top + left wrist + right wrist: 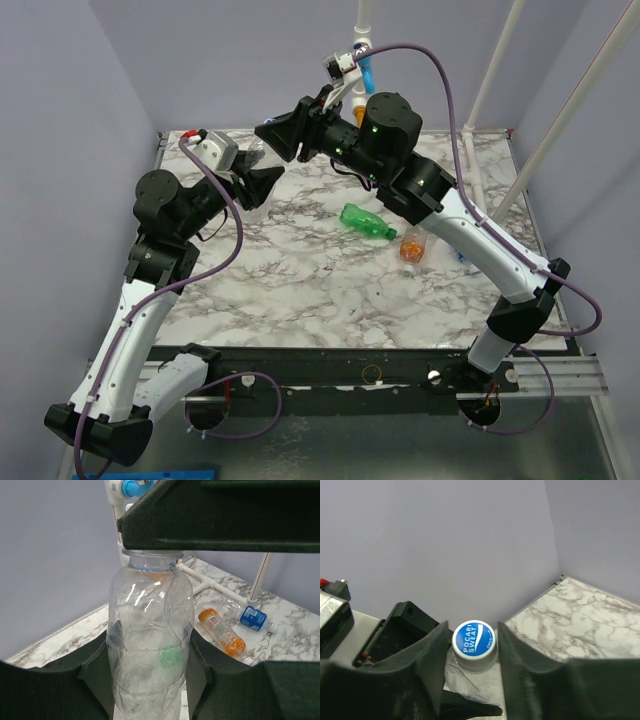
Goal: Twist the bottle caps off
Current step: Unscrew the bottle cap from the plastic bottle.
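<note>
Clear plastic bottle (150,630) sits clamped in your left fingers (95,680); right fingers (520,660) flank the blue-and-white round cap (474,645), grip unclear. Seat squarely, then twist about the neck axis.

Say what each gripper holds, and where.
Left gripper holds the clear bottle by its body. Right gripper flanks its cap; grip cannot be told.

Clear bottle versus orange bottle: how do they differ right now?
The clear bottle is held in the left gripper; the orange bottle lies on its side on the table. The right gripper flanks the clear bottle's cap; no gripper touches the orange bottle. Both are plastic bottles.
</note>
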